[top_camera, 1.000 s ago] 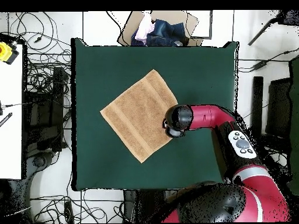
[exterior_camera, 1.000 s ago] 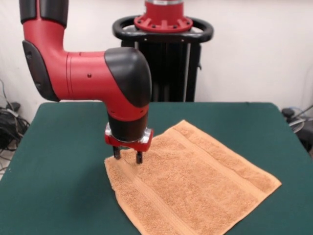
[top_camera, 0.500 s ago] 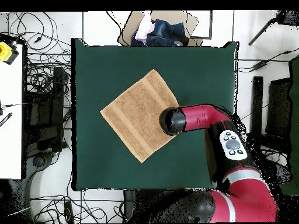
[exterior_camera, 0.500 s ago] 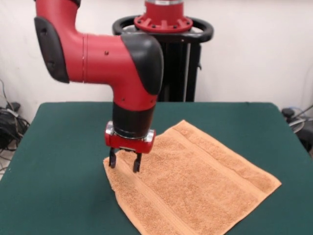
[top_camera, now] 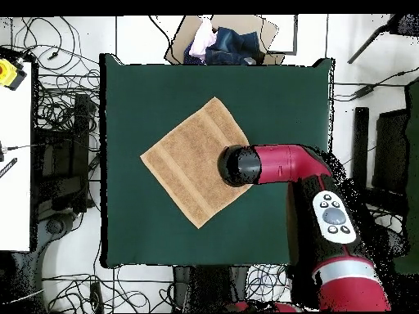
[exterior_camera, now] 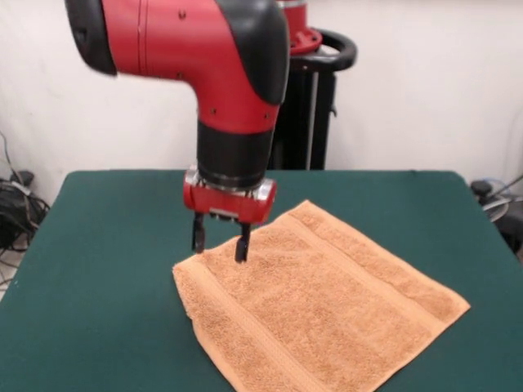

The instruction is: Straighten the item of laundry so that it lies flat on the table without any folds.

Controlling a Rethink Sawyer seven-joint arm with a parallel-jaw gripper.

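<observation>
The orange-tan towel (exterior_camera: 327, 302) lies spread out on the green table (exterior_camera: 98, 245), turned like a diamond, with no fold that I can see. Its near corner runs off the bottom edge of the front view. My gripper (exterior_camera: 220, 249) hangs just above the towel's left corner, fingers (exterior_camera: 243, 243) apart and holding nothing. In the overhead view the towel (top_camera: 188, 159) lies at mid-table (top_camera: 278, 98), and the arm's black wrist (top_camera: 240, 166) covers its right corner and hides the gripper.
The black pedestal (exterior_camera: 315, 106) stands behind the table's far edge. An open cardboard box of clothes (top_camera: 221, 41) sits beyond the table's top edge in the overhead view. Cables (top_camera: 65, 123) and a white bench (top_camera: 15, 163) lie to the left.
The gripper has lifted off the towel's left corner and shifted slightly inward over the towel. The arm has risen. The towel lies as before.
</observation>
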